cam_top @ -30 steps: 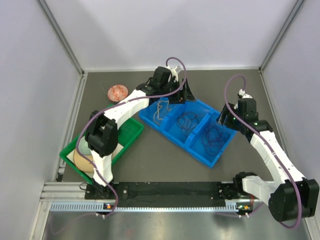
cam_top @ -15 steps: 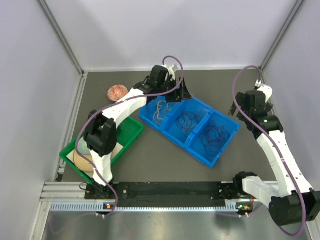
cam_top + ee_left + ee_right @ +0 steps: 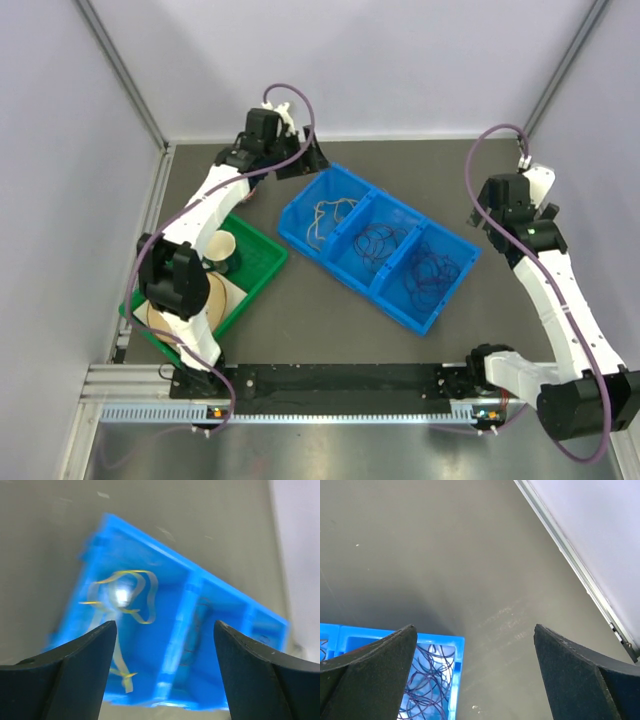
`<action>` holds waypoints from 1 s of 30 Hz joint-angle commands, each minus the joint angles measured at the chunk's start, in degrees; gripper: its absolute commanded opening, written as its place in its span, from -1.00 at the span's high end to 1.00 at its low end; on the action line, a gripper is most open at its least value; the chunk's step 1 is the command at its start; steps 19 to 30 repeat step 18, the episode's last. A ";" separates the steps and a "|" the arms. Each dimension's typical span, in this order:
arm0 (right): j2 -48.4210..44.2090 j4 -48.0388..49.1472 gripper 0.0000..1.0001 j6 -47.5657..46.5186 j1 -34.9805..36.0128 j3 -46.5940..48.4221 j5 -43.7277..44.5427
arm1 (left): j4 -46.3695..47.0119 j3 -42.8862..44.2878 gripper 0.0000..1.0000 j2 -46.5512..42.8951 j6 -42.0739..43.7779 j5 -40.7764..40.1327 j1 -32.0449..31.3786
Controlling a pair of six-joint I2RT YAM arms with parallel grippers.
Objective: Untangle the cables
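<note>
Cables [image 3: 378, 243] lie in all three compartments of a blue bin [image 3: 342, 272] that sits at an angle in the middle of the dark surface [image 3: 300, 320]. The far-left compartment holds the cream cables [image 3: 325, 220], a few loose, open loops spread over its floor. The middle compartment holds a small coil of dark cables [image 3: 380, 245]. The right compartment holds a denser dark tangle [image 3: 430, 277]. No strand hangs over a wall of the bin, and nothing touches the cables.

The left fingers [image 3: 75, 675] hang in the air beyond the bin's far-left end, close to the back wall. They are spread wide with nothing between them. Their wrist view is blurred, but it shows the cream loops in the gap below.

The right fingers [image 3: 365, 665] are also spread fully apart and hold nothing. They are raised over bare surface past the bin's right end, near the right wall. Only parts of the dark tangle's compartment and the middle one show in their view, at lower left.

A green tray [image 3: 262, 272] sits to the left of the bin, apart from it, with a pale cup [image 3: 222, 250] standing in it. The left arm crosses above the tray.
</note>
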 commanded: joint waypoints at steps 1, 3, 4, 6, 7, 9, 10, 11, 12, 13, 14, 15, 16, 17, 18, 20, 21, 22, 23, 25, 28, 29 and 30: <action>0.04 0.11 -0.97 -0.48 0.30 2.89 1.11 | -6.00 2.48 -0.68 -5.95 7.49 -14.03 1.46; -0.39 0.11 -0.97 0.05 0.47 2.19 1.72 | -7.86 1.61 -0.71 -7.53 9.51 -20.55 1.81; -0.31 0.19 -0.98 0.40 0.30 2.01 1.73 | -8.12 0.99 -0.78 -8.15 9.96 -23.45 2.07; -0.22 0.11 -0.98 0.84 0.30 2.01 2.08 | -7.52 -1.90 -0.90 -9.65 10.14 -29.89 2.51; -0.13 0.11 -0.98 0.84 0.30 1.92 1.99 | -7.07 -3.04 -0.92 -11.31 10.14 -31.03 2.77; -0.04 0.19 -0.97 1.02 0.30 1.66 1.99 | -5.32 -6.30 -0.96 -13.51 9.62 -31.92 3.56; -0.04 0.11 -0.97 1.45 0.38 1.48 1.99 | -4.70 -7.44 -0.96 -14.04 9.44 -32.01 3.74; -0.04 0.11 -0.97 1.63 0.21 1.31 1.91 | -4.26 -9.10 -0.96 -14.57 9.26 -32.01 4.00; -0.04 0.11 -0.98 1.72 0.30 1.31 1.82 | -3.65 -9.73 -0.96 -15.01 8.91 -32.01 4.18; 0.22 0.11 -0.97 2.07 0.30 1.39 1.90 | -3.73 -10.17 -0.96 -15.19 8.65 -31.83 4.27; 0.05 0.11 -0.97 2.25 0.30 1.31 1.99 | -3.90 -10.44 -0.96 -15.19 8.38 -31.66 4.36; 0.04 0.11 -0.98 2.42 0.21 1.31 1.99 | -3.91 -10.53 -0.96 -14.93 7.95 -31.13 4.44; 0.04 0.11 -0.97 2.69 0.21 1.31 2.08 | -4.17 -10.44 -0.95 -14.93 7.94 -30.69 4.45; 0.04 0.19 -0.97 2.78 0.30 1.22 2.25 | -4.26 -10.26 -0.95 -14.84 7.85 -30.43 4.45; 0.04 0.11 -0.98 3.04 0.30 1.31 3.21 | -4.34 -10.18 -0.95 -14.67 7.68 -30.25 4.45; 0.04 0.11 -0.98 3.04 0.30 1.31 3.21 | -4.34 -10.18 -0.95 -14.67 7.68 -30.25 4.45; 0.04 0.11 -0.98 3.04 0.30 1.31 3.21 | -4.34 -10.18 -0.95 -14.67 7.68 -30.25 4.45; 0.04 0.11 -0.98 3.04 0.30 1.31 3.21 | -4.34 -10.18 -0.95 -14.67 7.68 -30.25 4.45; 0.04 0.11 -0.98 3.04 0.30 1.31 3.21 | -4.34 -10.18 -0.95 -14.67 7.68 -30.25 4.45; 0.04 0.11 -0.98 3.04 0.30 1.31 3.21 | -4.34 -10.18 -0.95 -14.67 7.68 -30.25 4.45; 0.04 0.11 -0.98 3.04 0.30 1.31 3.21 | -4.34 -10.18 -0.95 -14.67 7.68 -30.25 4.45; 0.04 0.11 -0.98 3.04 0.30 1.31 3.21 | -4.34 -10.18 -0.95 -14.67 7.68 -30.25 4.45; 0.04 0.11 -0.98 3.04 0.30 1.31 3.21 | -4.34 -10.18 -0.95 -14.67 7.68 -30.25 4.45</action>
